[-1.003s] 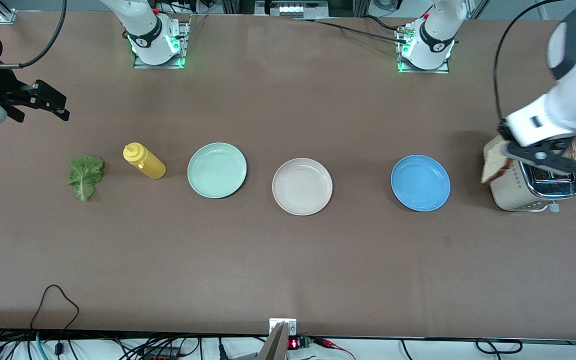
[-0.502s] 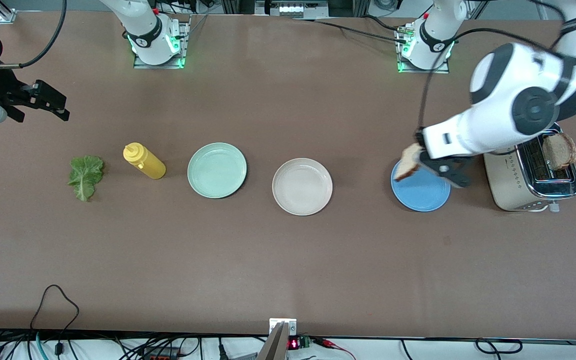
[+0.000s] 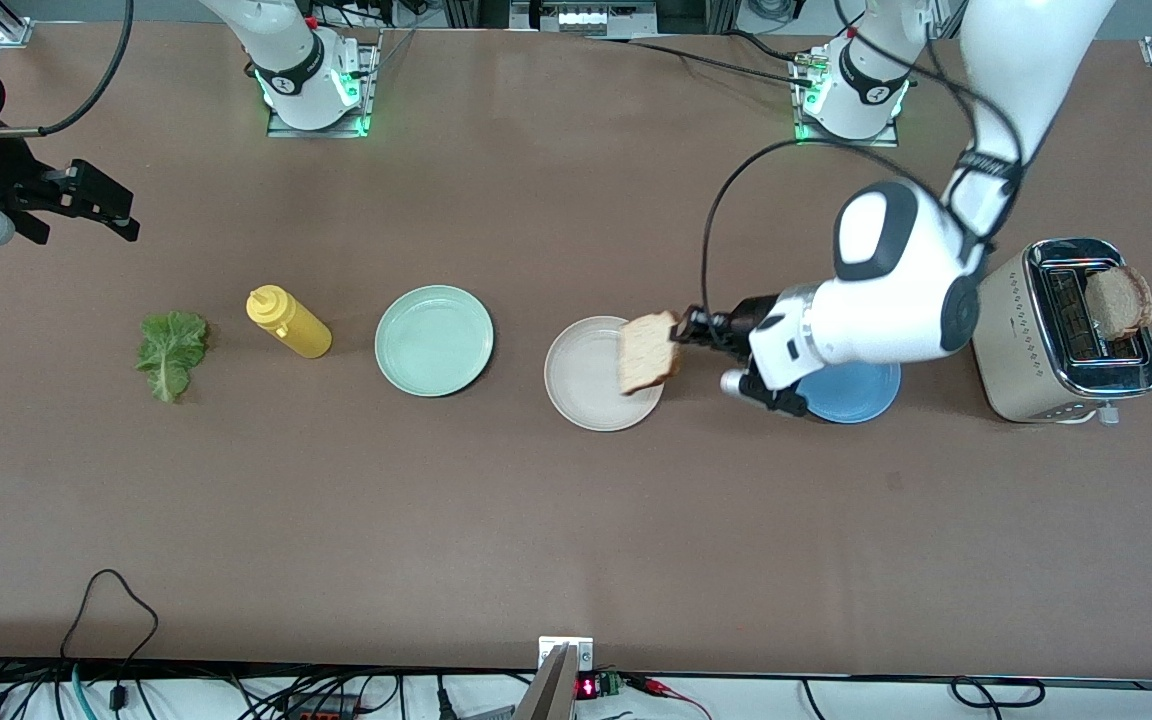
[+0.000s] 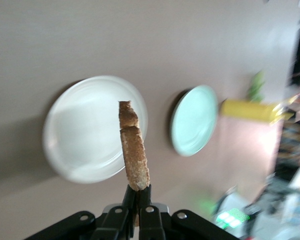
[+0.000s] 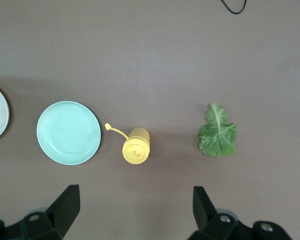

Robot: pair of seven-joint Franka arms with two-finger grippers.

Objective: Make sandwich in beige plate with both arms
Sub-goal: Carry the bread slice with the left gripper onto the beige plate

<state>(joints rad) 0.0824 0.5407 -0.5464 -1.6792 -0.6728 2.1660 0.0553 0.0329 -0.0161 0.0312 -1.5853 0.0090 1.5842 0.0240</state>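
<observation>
Bread slice [image 3: 648, 353] pinched in left gripper [image 3: 684, 328] over beige plate [image 3: 581, 385]

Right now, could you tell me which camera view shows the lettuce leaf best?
The right wrist view: the lettuce leaf lies flat and sharp, veins visible, beside the yellow squeeze bottle. The front view shows it smaller at the right arm's end of the table; the left wrist view gives only a green blur.

Brown table [image 3: 536, 520], cables [image 3: 116, 600] along its near edge
</observation>
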